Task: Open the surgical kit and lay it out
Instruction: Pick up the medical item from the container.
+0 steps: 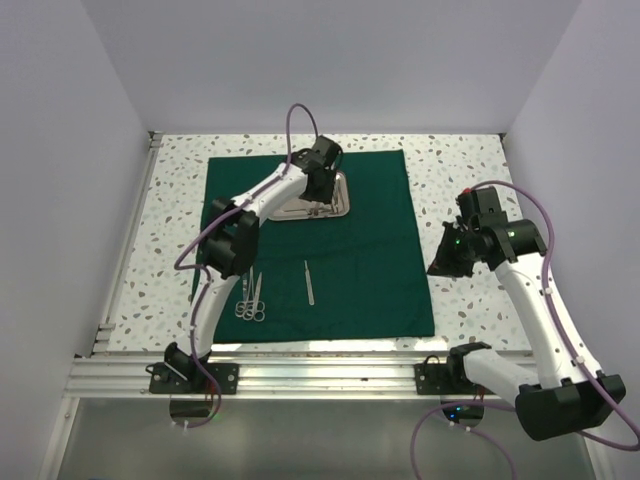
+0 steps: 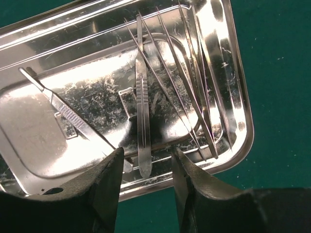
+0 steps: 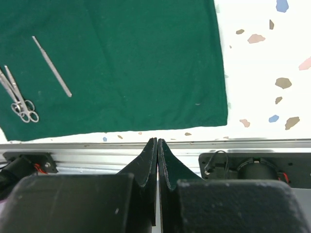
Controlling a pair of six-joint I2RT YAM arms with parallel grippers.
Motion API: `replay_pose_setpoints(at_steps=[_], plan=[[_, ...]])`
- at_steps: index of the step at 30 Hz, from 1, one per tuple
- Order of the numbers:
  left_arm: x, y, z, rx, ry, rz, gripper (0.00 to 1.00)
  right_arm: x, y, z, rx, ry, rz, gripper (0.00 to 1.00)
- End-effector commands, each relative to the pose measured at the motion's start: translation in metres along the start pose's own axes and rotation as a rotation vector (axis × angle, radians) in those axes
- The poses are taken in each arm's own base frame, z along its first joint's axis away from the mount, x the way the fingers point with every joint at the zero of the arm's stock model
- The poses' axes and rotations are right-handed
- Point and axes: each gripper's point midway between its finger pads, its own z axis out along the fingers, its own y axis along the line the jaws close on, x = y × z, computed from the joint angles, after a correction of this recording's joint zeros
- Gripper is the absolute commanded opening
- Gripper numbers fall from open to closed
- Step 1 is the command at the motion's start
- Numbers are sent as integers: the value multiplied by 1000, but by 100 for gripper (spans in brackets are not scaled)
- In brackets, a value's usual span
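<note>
Nearest, on the spread dark green square cloth sheet [image 1: 370, 260]: ringed silver scissors and forceps [image 1: 250, 300] side by side, with a slim silver rod-like instrument [image 1: 309, 282] near them. Off the cloth's right edge, right gripper [image 3: 157, 145] pressed together, empty. Farthest, left gripper [image 2: 146, 159] spread above the small shiny rectangular steel tray [image 2: 243, 121], straddling a flat silver handle [image 2: 142, 97]. Probably mid-unloading. Next: lower, pinch that handle, lift clear of the thin tweezers [image 2: 194, 92].

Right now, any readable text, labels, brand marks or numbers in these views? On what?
No readable word, label, brand or number in any view.
Steel tray: scratches and glare only, no stamp visible.
Ribbed handle lying in the tray: grip grooves, not lettering.
Green cloth and speckled table: unmarked.
</note>
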Motion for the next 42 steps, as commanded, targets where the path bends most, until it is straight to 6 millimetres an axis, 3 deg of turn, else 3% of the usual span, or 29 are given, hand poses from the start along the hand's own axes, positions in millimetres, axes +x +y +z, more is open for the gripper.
replay_pose_setpoints(at_steps=[1,10,19,24,30,35,36,38,40,42], plan=[[-7,-5,13,41,-31,54,47,-6,-4,-4,36,-2,-19,0],[51,15,49,-41,119,56,42,-8,-6,1,56,9,-16,0],[109,34,48,-69,253,40,25,-8,-4,8,51,31,-8,0],[148,38,38,-64,348,10,23,-9,-2,9,44,28,-6,0],[164,33,33,-23,389,-8,23,-10,0,15,34,36,2,0],[157,31,42,-16,371,9,23,-10,3,18,21,44,7,0],[148,29,42,-17,359,12,23,-9,3,19,18,47,9,0],[150,28,51,-21,379,25,15,-9,4,20,12,50,11,0],[146,27,54,-27,388,28,0,-10,5,21,8,47,13,0],[137,27,52,-34,373,29,0,-10,6,20,6,45,16,0]])
